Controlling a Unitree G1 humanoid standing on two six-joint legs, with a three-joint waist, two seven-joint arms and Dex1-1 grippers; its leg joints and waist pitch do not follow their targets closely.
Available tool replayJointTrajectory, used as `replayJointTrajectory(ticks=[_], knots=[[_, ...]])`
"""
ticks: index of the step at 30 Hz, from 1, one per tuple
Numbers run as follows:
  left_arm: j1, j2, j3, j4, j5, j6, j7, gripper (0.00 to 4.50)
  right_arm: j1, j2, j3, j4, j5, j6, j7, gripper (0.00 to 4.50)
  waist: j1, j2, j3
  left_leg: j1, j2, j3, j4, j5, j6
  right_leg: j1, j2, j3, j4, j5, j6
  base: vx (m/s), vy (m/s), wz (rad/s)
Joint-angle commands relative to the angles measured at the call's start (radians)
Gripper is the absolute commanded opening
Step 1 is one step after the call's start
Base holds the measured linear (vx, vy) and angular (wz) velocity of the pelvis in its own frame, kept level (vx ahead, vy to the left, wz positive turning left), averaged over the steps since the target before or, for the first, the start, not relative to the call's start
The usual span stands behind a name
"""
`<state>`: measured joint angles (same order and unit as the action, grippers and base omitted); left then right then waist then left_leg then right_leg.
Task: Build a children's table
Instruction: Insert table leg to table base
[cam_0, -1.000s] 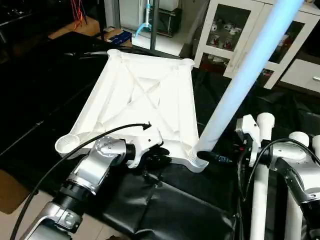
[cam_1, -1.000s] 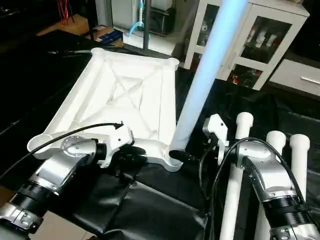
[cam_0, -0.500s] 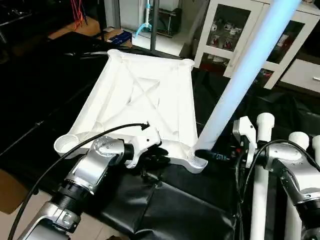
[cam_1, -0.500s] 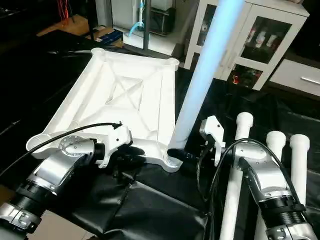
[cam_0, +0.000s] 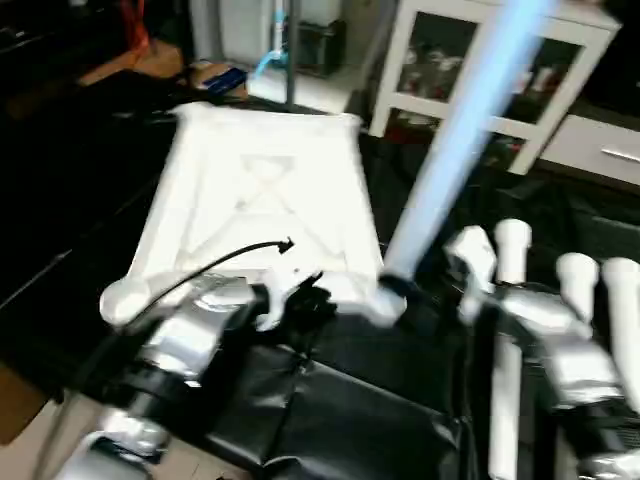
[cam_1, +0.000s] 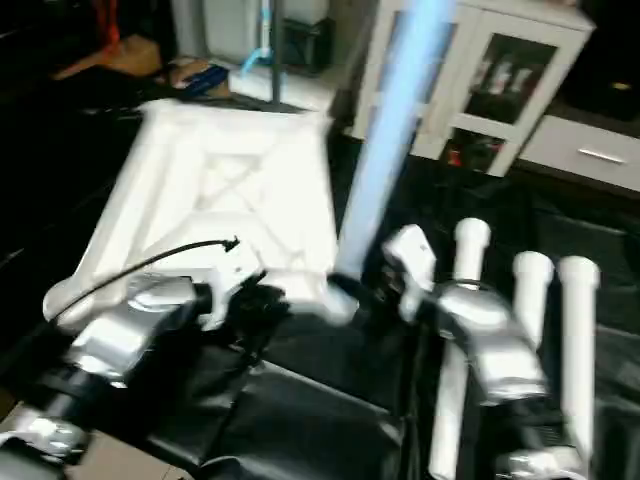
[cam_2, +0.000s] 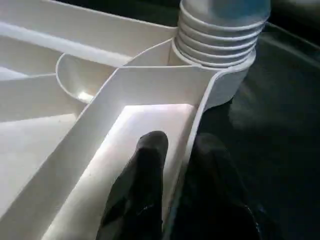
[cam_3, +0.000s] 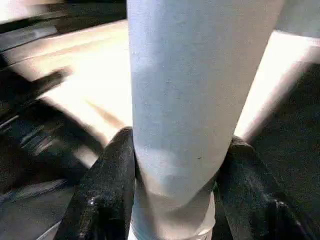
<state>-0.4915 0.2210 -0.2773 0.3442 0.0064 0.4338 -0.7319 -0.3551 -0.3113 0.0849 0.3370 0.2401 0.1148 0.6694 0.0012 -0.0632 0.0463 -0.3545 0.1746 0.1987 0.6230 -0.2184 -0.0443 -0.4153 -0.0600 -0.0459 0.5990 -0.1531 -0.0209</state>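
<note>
Probably light, stiff, slippery plastic: tabletop (cam_0: 265, 190) upside down on black surface (cam_0: 360, 390), left fingers (cam_2: 145, 165) pinching its rim, right fingers (cam_3: 107, 185) clasping leg (cam_0: 450, 150) low near corner socket (cam_2: 220, 55), best grip there.

Head views smeared by motion blur. Tabletop (cam_0: 262, 200) overexposed, ribs washed out; dark cloth (cam_0: 350, 400) around it dim. Upright leg (cam_0: 460, 140) beside it tinted blue. Wrist views sharper, glare on ribs.
</note>
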Motion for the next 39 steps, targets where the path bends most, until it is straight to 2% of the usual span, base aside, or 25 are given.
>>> replayJointTrajectory(ticks=[1, 4, 6, 7, 8, 9, 10, 11, 12, 13, 15, 17, 19, 21, 25, 26, 27, 28, 29, 30, 33, 34, 36, 37, 39], knots=[[-0.054, -0.04, 0.101, -0.022, 0.006, 0.053, 0.162, 0.7, 0.028, 0.029, -0.019, 0.11, -0.134, 0.068, -0.26, 1.89, -0.001, 0.01, -0.054, 0.004, 0.05, -0.038, -0.084, -0.285, -0.02, 0.044, -0.076, 0.036, -0.091, -0.458, -0.152, 0.0, 0.0, 0.0], [-0.079, -0.116, 0.163, -0.01, 0.01, 0.036, 0.327, 0.7, -0.012, 0.144, -0.051, 0.184, -0.199, 0.045, -0.577, 1.88, -0.016, 0.013, -0.055, -0.001, 0.046, -0.042, -0.086, -0.277, -0.023, 0.039, -0.074, 0.033, -0.097, -0.478, -0.125, 0.0, 0.0, 0.0], [-0.084, -0.137, 0.165, -0.009, 0.016, 0.015, 0.36, 0.7, -0.033, 0.204, -0.061, 0.219, -0.2, 0.026, -0.673, 1.88, -0.022, 0.013, -0.062, -0.003, 0.046, -0.046, -0.086, -0.277, -0.025, 0.043, -0.076, 0.03, -0.093, -0.446, -0.119, 0.0, 0.0, 0.0], [-0.085, -0.142, 0.162, -0.01, 0.014, 0.013, 0.362, 0.7, -0.04, 0.225, -0.062, 0.232, -0.201, 0.017, -0.697, 1.88, -0.025, 0.017, -0.059, -0.004, 0.046, -0.045, -0.087, -0.288, -0.02, 0.038, -0.073, 0.03, -0.094, -0.425, -0.119, 0.0, 0.0, 0.0], [-0.085, -0.144, 0.155, -0.013, 0.011, 0.014, 0.355, 0.7, -0.051, 0.254, -0.071, 0.248, -0.19, -0.012, -0.717, 1.88, -0.025, 0.012, -0.059, -0.002, 0.046, -0.044, -0.087, -0.294, -0.017, 0.036, -0.072, 0.03, -0.096, -0.419, -0.118, 0.0, 0.0, 0.0], [-0.085, -0.144, 0.153, -0.014, 0.01, 0.015, 0.352, 0.7, -0.054, 0.261, -0.074, 0.252, -0.187, -0.021, -0.721, 1.88, -0.025, 0.016, -0.06, 0.001, 0.046, -0.043, -0.087, -0.3, -0.014, 0.033, -0.074, 0.031, -0.094, -0.4, -0.124, 0.0, 0.0, 0.0], [-0.083, -0.143, 0.146, -0.019, 0.007, 0.016, 0.338, 0.7, -0.065, 0.293, -0.1, 0.263, -0.14, -0.045, -0.7, 1.88, -0.024, 0.018, -0.06, 0.002, 0.046, -0.042, -0.087, -0.298, -0.01, 0.035, -0.073, 0.032, -0.091, -0.372, -0.13, 0.0, 0.0, 0.0], [-0.083, -0.143, 0.146, -0.019, 0.007, 0.016, 0.338, 0.7, -0.065, 0.293, -0.1, 0.263, -0.14, -0.045, -0.7, 1.88, -0.023, 0.02, -0.061, 0.0, 0.048, -0.043, -0.089, -0.285, -0.004, 0.038, -0.072, 0.033, -0.085, -0.325, -0.143, 0.0, 0.0, 0.0], [-0.077, -0.135, 0.141, -0.028, 0.003, 0.015, 0.314, 0.7, -0.069, 0.3, -0.109, 0.257, -0.105, -0.048, -0.646, 1.88, -0.023, 0.014, -0.063, -0.001, 0.049, -0.041, -0.088, -0.268, 0.0, 0.04, -0.071, 0.033, -0.082, -0.294, -0.149, 0.0, 0.0, 0.0], [-0.075, -0.133, 0.14, -0.03, 0.002, 0.014, 0.309, 0.7, -0.069, 0.301, -0.111, 0.256, -0.098, -0.049, -0.634, 1.88, -0.019, 0.018, -0.065, 0.0, 0.052, -0.04, -0.087, -0.234, 0.012, 0.043, -0.074, 0.035, -0.073, -0.224, -0.172, 0.0, 0.0, 0.0], [-0.066, -0.125, 0.129, -0.045, -0.002, 0.021, 0.293, 0.7, -0.066, 0.299, -0.11, 0.237, -0.087, -0.046, -0.593, 1.88, -0.018, 0.017, -0.067, -0.006, 0.051, -0.038, -0.084, -0.163, 0.039, 0.052, -0.075, 0.035, -0.061, -0.128, -0.206, 0.0, 0.0, 0.0], [-0.062, -0.126, 0.125, -0.049, -0.009, 0.022, 0.292, 0.7, -0.066, 0.297, -0.106, 0.23, -0.086, -0.045, -0.582, 1.88, -0.017, 0.018, -0.067, -0.006, 0.052, -0.036, -0.082, -0.138, 0.053, 0.053, -0.077, 0.034, -0.059, -0.102, -0.224, 0.0, 0.0, 0.0], [-0.058, -0.123, 0.118, -0.054, -0.018, 0.022, 0.288, 0.7, -0.071, 0.291, -0.102, 0.234, -0.082, -0.053, -0.581, 1.88, -0.017, 0.018, -0.064, -0.007, 0.052, -0.036, -0.083, -0.147, 0.054, 0.054, -0.079, 0.033, -0.063, -0.134, -0.229, 0.0, 0.0, 0.0], [-0.055, -0.121, 0.114, -0.058, -0.022, 0.021, 0.28, 0.7, -0.078, 0.285, -0.099, 0.241, -0.079, -0.055, -0.565, 1.88, -0.017, 0.02, -0.062, -0.004, 0.053, -0.037, -0.085, -0.183, 0.038, 0.052, -0.078, 0.033, -0.069, -0.194, -0.217, 0.0, 0.0, 0.0], [-0.047, -0.119, 0.108, -0.067, -0.023, 0.021, 0.268, 0.7, -0.092, 0.272, -0.094, 0.242, -0.069, -0.046, -0.504, 1.88, -0.019, 0.021, -0.061, -0.003, 0.055, -0.04, -0.088, -0.215, 0.019, 0.05, -0.077, 0.033, -0.072, -0.225, -0.204, 0.0, 0.0, 0.0], [-0.041, -0.111, 0.099, -0.072, -0.023, 0.011, 0.25, 0.7, -0.104, 0.263, -0.126, 0.211, -0.02, -0.03, -0.469, 1.88, -0.019, 0.02, -0.062, -0.005, 0.054, -0.04, -0.087, -0.207, 0.019, 0.052, -0.078, 0.033, -0.07, -0.214, -0.205, 0.0, 0.0, 0.0], [-0.041, -0.111, 0.099, -0.072, -0.023, 0.011, 0.25, 0.7, -0.104, 0.263, -0.126, 0.211, -0.02, -0.03, -0.469, 1.88, -0.019, 0.02, -0.062, -0.005, 0.054, -0.04, -0.087, -0.207, 0.019, 0.052, -0.078, 0.033, -0.07, -0.214, -0.205, 0.0, 0.0, 0.0], [-0.023, -0.088, 0.073, -0.087, -0.027, -0.012, 0.196, 0.7, -0.125, 0.244, -0.201, 0.151, 0.089, 0.018, -0.413, 1.88, -0.017, 0.019, -0.063, -0.006, 0.055, -0.041, -0.088, -0.191, 0.033, 0.056, -0.078, 0.034, -0.067, -0.187, -0.208, 0.0, 0.0, 0.0], [-0.007, -0.067, 0.048, -0.099, -0.025, -0.035, 0.153, 0.7, -0.132, 0.227, -0.238, 0.123, 0.141, 0.05, -0.386, 1.88, -0.015, 0.01, -0.063, -0.006, 0.055, -0.04, -0.087, -0.18, 0.051, 0.059, -0.079, 0.034, -0.066, -0.175, -0.212, 0.0, 0.0, 0.0], [0.001, -0.057, 0.035, -0.104, -0.024, -0.046, 0.133, 0.7, -0.135, 0.218, -0.253, 0.111, 0.162, 0.065, -0.375, 1.87, -0.011, 0.014, -0.065, -0.006, 0.057, -0.041, -0.086, -0.167, 0.056, 0.06, -0.082, 0.035, -0.062, -0.164, -0.214, 0.0, 0.0, 0.0], [0.036, -0.012, -0.021, -0.114, -0.002, -0.083, 0.07, 0.69, -0.116, 0.161, -0.243, 0.081, 0.151, 0.075, -0.326, 1.87, 0.006, 0.015, -0.063, 0.006, 0.06, -0.033, -0.081, -0.108, 0.065, 0.047, -0.079, 0.032, -0.06, -0.138, -0.233, 0.0, 0.0, 0.0], [0.053, 0.005, -0.041, -0.107, 0.011, -0.111, 0.052, 0.69, -0.093, 0.137, -0.217, 0.065, 0.12, 0.063, -0.304, 1.87, 0.014, 0.02, -0.06, 0.009, 0.058, -0.027, -0.08, -0.098, 0.061, 0.042, -0.077, 0.034, -0.059, -0.132, -0.239, 0.0, 0.0, 0.0], [0.081, 0.025, -0.061, -0.085, 0.038, -0.143, 0.055, 0.69, -0.038, 0.129, -0.186, 0.018, 0.096, 0.054, -0.285, 1.86, 0.024, 0.019, -0.059, 0.004, 0.059, -0.028, -0.083, -0.102, 0.052, 0.049, -0.078, 0.035, -0.06, -0.147, -0.221, 0.0, 0.0, 0.0], [0.099, 0.037, -0.07, -0.072, 0.04, -0.198, 0.035, 0.69, 0.002, 0.155, -0.18, -0.018, 0.095, 0.042, -0.306, 1.86, 0.024, 0.013, -0.058, 0.0, 0.06, -0.03, -0.087, -0.123, 0.041, 0.052, -0.082, 0.036, -0.064, -0.179, -0.209, 0.0, 0.0, 0.0], [0.107, 0.039, -0.071, -0.07, 0.032, -0.214, 0.017, 0.69, 0.017, 0.171, -0.173, -0.028, 0.088, 0.029, -0.32, 1.86, 0.024, 0.013, -0.057, 0.0, 0.06, -0.032, -0.089, -0.146, 0.033, 0.05, -0.086, 0.037, -0.068, -0.22, -0.198, 0.0, 0.0, 0.0]])
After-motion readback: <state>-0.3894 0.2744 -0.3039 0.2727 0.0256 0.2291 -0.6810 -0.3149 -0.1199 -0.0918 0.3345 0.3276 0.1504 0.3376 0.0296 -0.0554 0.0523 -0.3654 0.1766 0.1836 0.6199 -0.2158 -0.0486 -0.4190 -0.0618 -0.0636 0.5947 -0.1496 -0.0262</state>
